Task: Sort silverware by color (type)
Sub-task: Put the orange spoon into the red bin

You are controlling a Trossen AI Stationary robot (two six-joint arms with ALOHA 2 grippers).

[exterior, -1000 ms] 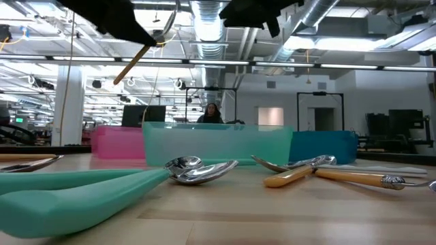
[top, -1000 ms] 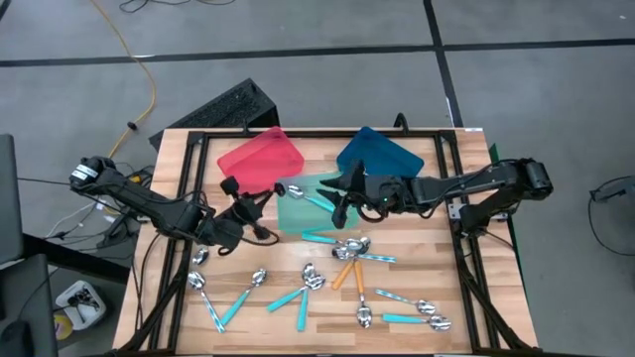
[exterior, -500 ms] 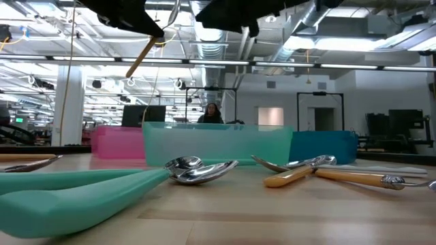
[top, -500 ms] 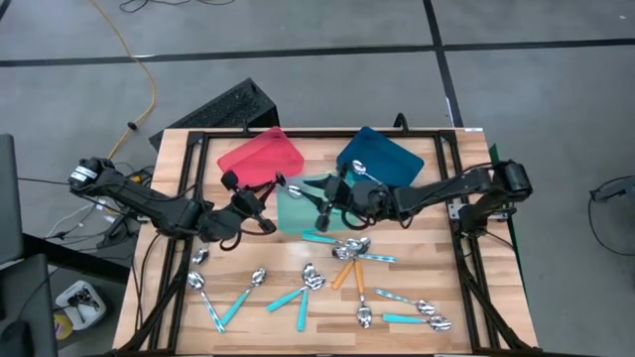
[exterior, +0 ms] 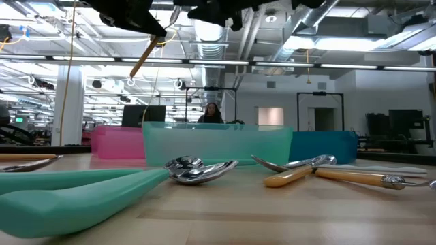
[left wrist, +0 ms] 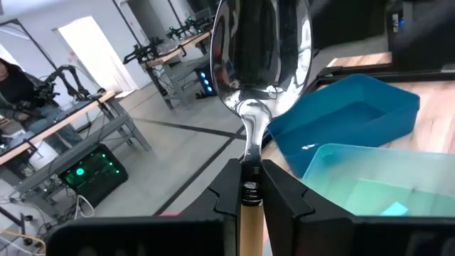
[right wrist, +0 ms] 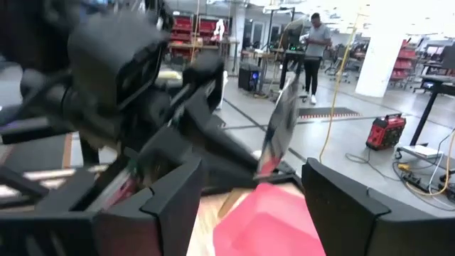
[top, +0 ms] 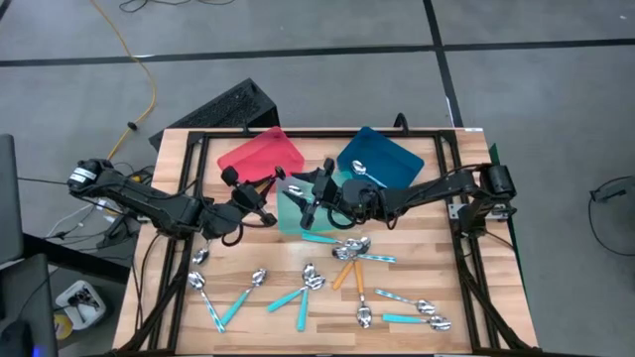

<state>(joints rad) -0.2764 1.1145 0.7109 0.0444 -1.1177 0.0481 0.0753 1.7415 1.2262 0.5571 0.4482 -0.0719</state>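
My left gripper [top: 260,193] is shut on an orange-handled spoon [left wrist: 261,57] and holds it high between the red tray [top: 260,157] and the teal tray [top: 296,220]. My right gripper [top: 316,190] hangs open above the teal tray and faces the left gripper. In the right wrist view the spoon's bowl [right wrist: 283,121] shows beyond my open fingers [right wrist: 163,206], apart from them. One spoon [top: 359,169] lies in the blue tray [top: 392,159]. Several teal, orange and pale-handled spoons [top: 298,297] lie on the table's near half. My left gripper pinches the spoon's orange handle [left wrist: 248,213] between its two fingers, just behind the metal neck. The shiny bowl stands out past the fingertips. The handle's free end [exterior: 143,60] slants down below the gripper. The spoon is lifted clear of the table and trays.
The three trays stand side by side at the table's far half, red at the left, teal in the middle and blue at the right. A teal handle [left wrist: 391,208] lies inside the teal tray. A black frame [top: 179,149] borders the table. A person [exterior: 212,112] stands far behind.
My right gripper has moved toward the table's left, from beside the blue tray to over the teal tray, close to the left gripper, and its fingers now stand wider apart. My left gripper has edged toward the far edge with the spoon still in its hold.
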